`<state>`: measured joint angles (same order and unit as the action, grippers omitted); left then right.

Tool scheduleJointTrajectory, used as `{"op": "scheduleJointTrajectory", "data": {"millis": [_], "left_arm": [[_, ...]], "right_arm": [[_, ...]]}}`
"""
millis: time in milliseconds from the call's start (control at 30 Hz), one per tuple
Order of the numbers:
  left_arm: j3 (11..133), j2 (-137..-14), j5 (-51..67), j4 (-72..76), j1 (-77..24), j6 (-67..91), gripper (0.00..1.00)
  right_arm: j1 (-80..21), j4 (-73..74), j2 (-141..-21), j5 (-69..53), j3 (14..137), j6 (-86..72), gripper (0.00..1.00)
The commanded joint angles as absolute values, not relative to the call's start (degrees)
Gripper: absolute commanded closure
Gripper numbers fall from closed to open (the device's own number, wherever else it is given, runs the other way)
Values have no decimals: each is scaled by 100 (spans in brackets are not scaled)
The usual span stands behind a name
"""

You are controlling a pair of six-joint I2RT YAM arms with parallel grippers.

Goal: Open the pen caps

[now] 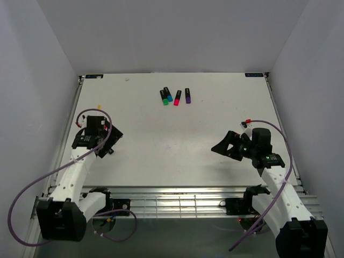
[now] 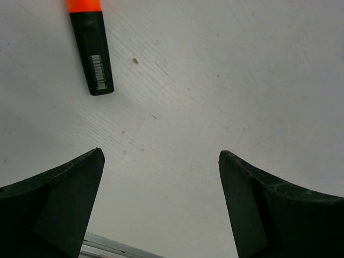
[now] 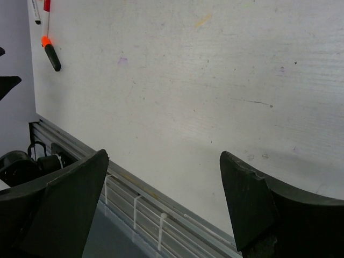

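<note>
Four stubby black markers lie side by side at the back middle of the table, with a green cap point(image 1: 165, 102), a blue cap point(image 1: 170, 99), a pink cap point(image 1: 176, 102) and a purple cap point(image 1: 187, 100). A fifth marker point(image 2: 94, 54) with an orange cap point(image 2: 84, 5) lies ahead and left of my left gripper point(image 2: 160, 152), which is open and empty. The right wrist view shows that marker point(image 3: 52, 56) far off. Two thin pens, one with a black cap point(image 3: 36, 20) and one with a red cap point(image 3: 47, 5), lie beyond it. My right gripper point(image 3: 164, 153) is open and empty over the table's near edge.
White walls close in the table at the left, back and right. A slotted metal rail point(image 3: 140, 201) runs along the near edge under my right gripper. Purple cables loop from both arms. In the top view my left gripper point(image 1: 112, 142) and right gripper point(image 1: 221, 144) sit far apart.
</note>
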<state>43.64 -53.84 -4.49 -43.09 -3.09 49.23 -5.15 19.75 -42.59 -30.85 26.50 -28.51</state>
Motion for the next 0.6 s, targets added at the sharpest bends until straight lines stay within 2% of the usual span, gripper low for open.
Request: {"op": "scheduleJointTrajectory", "data": {"millis": [0,267,567], "left_arm": [[4736,-6186,-1353,-4552,-272,4860,2],[5440,-7811,-2055,-4719,-9,4816,2],[6072,-8665,-2478,-4869,483,4816,2]], "right_arm": [[-510,1845,-4745,-3216,3005,-2585,10],[-624,1864,-5458,-2847,3375,-1925,10],[-694,1635,-5494,-3182,3481,-1872,10]]}}
